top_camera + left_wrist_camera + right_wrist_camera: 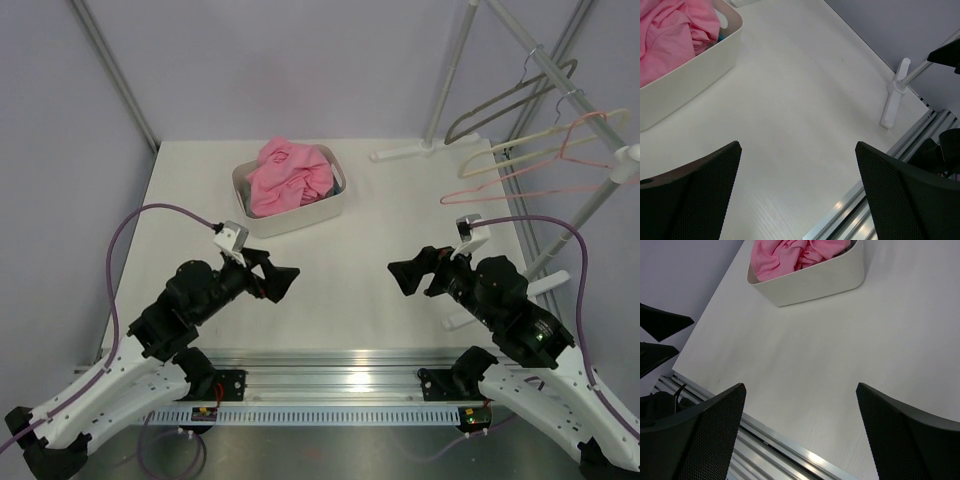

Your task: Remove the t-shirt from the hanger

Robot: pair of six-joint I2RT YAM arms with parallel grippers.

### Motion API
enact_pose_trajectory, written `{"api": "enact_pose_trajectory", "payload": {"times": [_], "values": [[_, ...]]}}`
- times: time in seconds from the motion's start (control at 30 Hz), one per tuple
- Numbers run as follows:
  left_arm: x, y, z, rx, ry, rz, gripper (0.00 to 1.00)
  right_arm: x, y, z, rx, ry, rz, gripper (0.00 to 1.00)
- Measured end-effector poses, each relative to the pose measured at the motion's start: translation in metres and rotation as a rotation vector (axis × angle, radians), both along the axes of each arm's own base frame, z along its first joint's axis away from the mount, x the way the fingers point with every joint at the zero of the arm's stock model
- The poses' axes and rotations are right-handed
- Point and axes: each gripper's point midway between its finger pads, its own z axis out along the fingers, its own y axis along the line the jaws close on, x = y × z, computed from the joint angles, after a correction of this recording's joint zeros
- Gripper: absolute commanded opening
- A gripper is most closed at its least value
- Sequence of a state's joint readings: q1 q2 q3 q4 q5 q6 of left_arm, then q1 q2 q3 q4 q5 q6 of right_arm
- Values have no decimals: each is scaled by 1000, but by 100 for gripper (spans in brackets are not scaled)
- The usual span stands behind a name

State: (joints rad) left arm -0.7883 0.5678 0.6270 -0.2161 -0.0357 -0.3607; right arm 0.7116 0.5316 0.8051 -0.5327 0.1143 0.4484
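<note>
The bright pink t-shirt (288, 175) lies crumpled inside a white tub (300, 218) at the back middle of the table. It also shows in the left wrist view (665, 40) and the right wrist view (790, 252). The dark grey hanger (449, 133) hangs bare on the rack at the back right, far from the shirt. My left gripper (288, 275) hovers open over the table in front of the tub, with nothing between its fingers (798, 145). My right gripper (400, 272) faces it from the right, also open and empty (800, 386).
A cream hanger (540, 150) and a thin pink wire hanger (540, 185) hang beside the grey one. The rack's white foot (420, 152) rests on the table at the back right; another foot (892, 100) sits near the front rail. The tub (815, 285) stands left of the rack.
</note>
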Motion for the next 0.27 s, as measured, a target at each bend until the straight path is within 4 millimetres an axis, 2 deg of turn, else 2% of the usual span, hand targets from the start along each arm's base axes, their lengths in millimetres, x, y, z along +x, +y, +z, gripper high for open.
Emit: {"api": "enact_pose_trajectory", "payload": {"times": [0.27], "values": [[-4, 3, 1, -18, -7, -1, 99, 5, 4, 3, 18, -31, 2, 99]]}}
